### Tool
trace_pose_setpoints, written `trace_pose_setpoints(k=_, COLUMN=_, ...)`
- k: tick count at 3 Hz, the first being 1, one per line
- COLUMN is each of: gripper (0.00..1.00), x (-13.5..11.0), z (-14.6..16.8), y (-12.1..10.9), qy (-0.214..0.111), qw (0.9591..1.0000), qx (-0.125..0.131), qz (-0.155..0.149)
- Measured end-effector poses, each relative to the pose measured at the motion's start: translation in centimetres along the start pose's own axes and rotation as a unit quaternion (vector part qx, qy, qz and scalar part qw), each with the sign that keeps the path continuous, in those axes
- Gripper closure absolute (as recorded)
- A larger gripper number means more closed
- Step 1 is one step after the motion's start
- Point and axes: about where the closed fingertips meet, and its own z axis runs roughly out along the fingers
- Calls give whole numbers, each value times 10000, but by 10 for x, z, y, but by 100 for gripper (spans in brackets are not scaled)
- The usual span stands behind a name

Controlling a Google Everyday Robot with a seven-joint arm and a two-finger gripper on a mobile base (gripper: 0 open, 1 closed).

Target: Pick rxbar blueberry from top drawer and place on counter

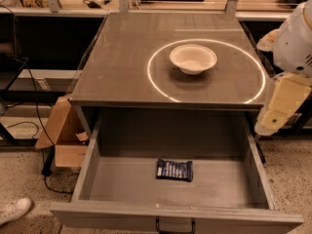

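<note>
Rightward, the bent arm (295, 38) hangs its tool (274, 118) beside the counter (122, 67).

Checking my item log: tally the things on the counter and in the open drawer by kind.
Bowls: 1, white bowl on the counter
Snack bars: 1, rxbar blueberry in the top drawer
Total: 2
The gripper hangs beside the counter's right edge.
</note>
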Motion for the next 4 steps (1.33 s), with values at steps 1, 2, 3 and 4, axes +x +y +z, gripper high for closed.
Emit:
trace_pose_setpoints(k=1, gripper=0, x=-15, z=20, y=11, qy=-123, qw=9999, qx=-110, qz=-52)
trace_pose_setpoints(k=2, gripper=0, x=-27, z=34, y=22, qy=-222, qw=9991, qx=-351, qz=-116)
trace_pose_setpoints(k=3, gripper=0, x=-27, z=35, y=23, qy=-228, qw=9990, qx=-363, qz=-119)
trace_pose_setpoints(k=4, gripper=0, x=-34, z=54, y=47, qy=-198, qw=9984, qx=-517, qz=-98)
